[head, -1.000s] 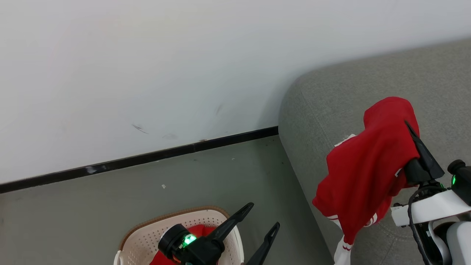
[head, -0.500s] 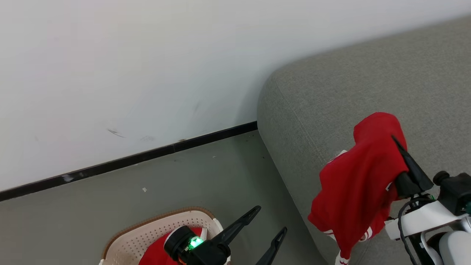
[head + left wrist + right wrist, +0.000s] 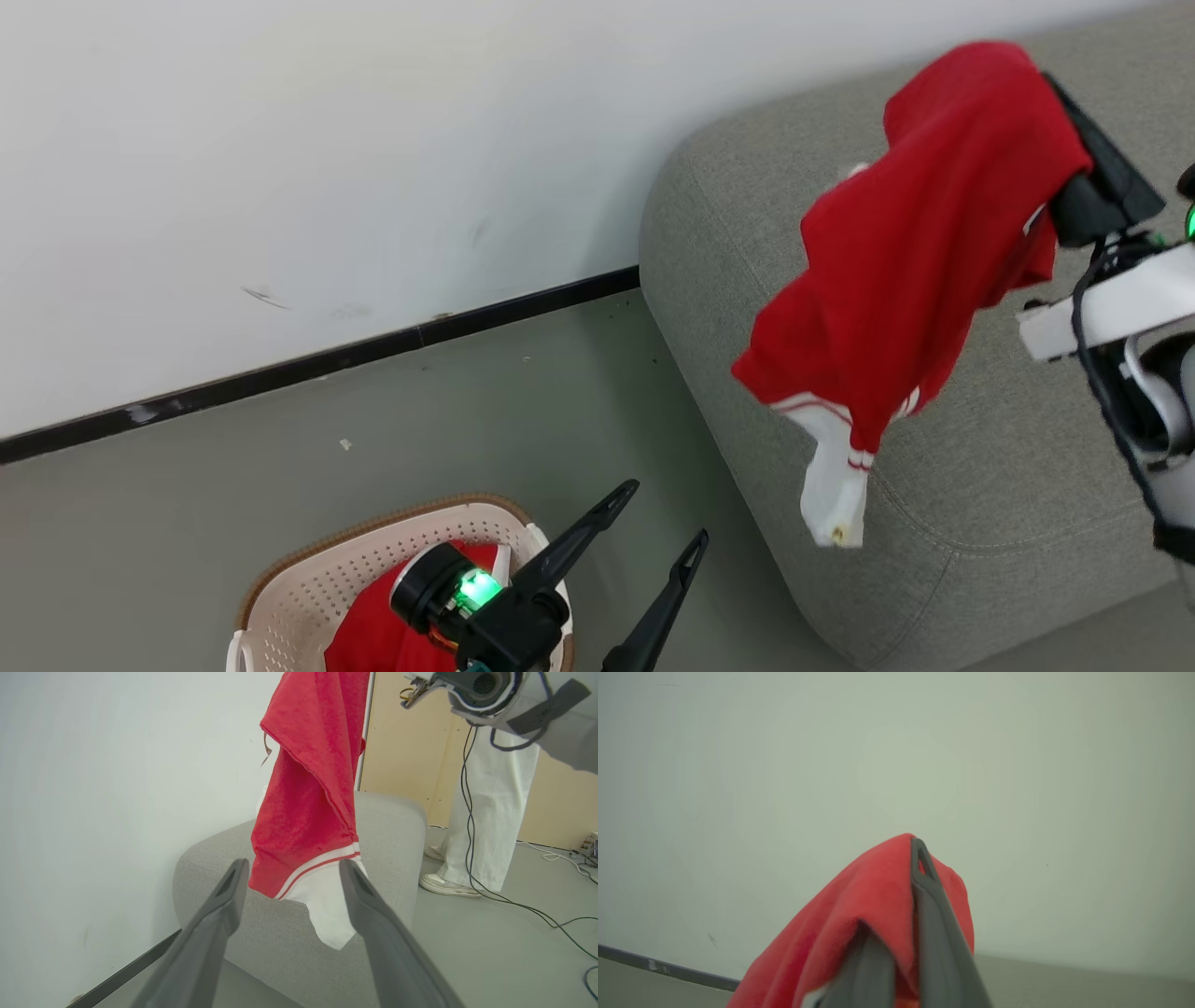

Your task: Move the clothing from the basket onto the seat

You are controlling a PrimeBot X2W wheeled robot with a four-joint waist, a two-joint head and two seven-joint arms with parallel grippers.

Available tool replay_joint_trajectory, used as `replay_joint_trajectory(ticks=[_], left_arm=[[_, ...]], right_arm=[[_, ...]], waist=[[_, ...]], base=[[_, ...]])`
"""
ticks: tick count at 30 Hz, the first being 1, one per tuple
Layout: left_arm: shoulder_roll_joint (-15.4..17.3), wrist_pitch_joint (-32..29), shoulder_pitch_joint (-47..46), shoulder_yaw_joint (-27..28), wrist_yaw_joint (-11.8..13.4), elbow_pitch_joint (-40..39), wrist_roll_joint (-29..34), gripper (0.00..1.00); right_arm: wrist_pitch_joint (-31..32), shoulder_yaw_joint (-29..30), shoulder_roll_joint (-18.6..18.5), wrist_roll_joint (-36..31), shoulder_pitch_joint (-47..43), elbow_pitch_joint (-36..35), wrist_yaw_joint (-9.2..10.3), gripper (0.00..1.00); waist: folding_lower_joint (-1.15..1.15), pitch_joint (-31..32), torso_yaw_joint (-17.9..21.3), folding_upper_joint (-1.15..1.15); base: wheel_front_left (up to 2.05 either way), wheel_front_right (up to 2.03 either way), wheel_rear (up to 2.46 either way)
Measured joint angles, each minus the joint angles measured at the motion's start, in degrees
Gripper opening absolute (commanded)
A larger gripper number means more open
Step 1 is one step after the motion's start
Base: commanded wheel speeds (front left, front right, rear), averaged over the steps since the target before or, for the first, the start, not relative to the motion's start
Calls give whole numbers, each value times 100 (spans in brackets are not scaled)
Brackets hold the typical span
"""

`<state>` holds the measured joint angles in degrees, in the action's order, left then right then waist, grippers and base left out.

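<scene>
My right gripper (image 3: 1053, 89) is shut on a red garment (image 3: 910, 233) with white trim, holding it up in the air above the grey seat (image 3: 980, 467). The cloth drapes over the fingers (image 3: 924, 891), and its white hem dangles free. In the left wrist view this garment (image 3: 308, 793) hangs in front of the seat (image 3: 387, 826). A second red garment (image 3: 369, 635) lies in the cream basket (image 3: 308, 588) on the floor at lower left. My left gripper (image 3: 665, 511) is open above the basket's right side, with nothing between its fingers.
A white wall with a black baseboard (image 3: 373, 350) runs behind the basket and meets the seat's left end. A person's legs in white trousers (image 3: 490, 812) stand beyond the seat, with cables (image 3: 523, 905) on the grey floor nearby.
My right gripper has lifted the red garment higher above the seat, so the white hem now dangles freely. The head view has shifted a little. The left gripper stays open over the basket.
</scene>
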<state>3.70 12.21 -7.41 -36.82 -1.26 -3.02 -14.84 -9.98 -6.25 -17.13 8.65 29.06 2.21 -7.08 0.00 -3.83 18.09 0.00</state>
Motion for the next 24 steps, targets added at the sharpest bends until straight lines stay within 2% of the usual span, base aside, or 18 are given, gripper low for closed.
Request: replay_joint_trajectory(ticks=[11, 24], left_arm=[[146, -81, -157, 122, 172, -367, 177, 100], [172, -264, -431, 57, 245, -822, 454, 100]], right_arm=[[532, 794, -633, 579, 1735, 992, 0, 0], [634, 1039, -1516, 524, 2323, 2035, 0, 0]], waist=[[0, -456, -91, 0], [0, -1043, -334, 0]], base=[[0, 0, 0], [0, 0, 0]])
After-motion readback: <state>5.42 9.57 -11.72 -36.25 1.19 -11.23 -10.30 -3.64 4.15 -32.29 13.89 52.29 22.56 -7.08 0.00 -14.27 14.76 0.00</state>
